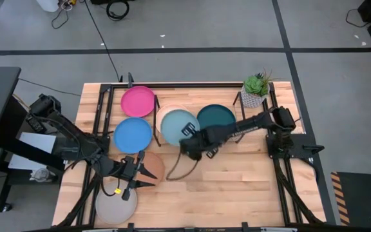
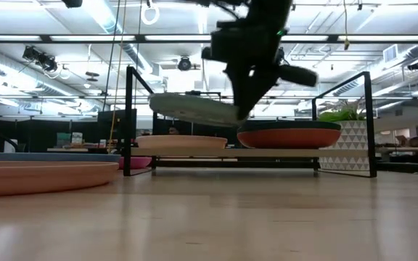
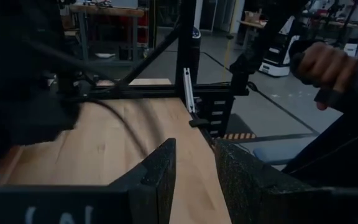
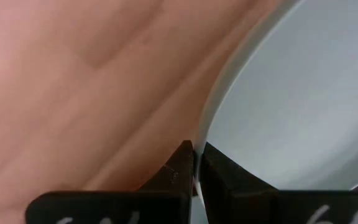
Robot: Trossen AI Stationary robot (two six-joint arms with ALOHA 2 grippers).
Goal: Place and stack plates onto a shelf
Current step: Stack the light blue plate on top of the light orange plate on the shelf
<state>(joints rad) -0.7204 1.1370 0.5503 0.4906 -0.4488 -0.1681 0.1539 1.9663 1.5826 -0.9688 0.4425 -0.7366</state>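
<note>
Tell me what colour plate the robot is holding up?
Pale blue plate, pinched at its rim by the right gripper. The high view shows it best.

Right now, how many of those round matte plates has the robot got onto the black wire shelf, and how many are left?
Done: a dark teal plate on an orange one, and a cream plate, sit on the shelf. In hand: the right gripper holds a pale blue plate by its rim above the cream one. Left: magenta, blue, tan and grey plates; the left gripper is by the tan one.
</note>
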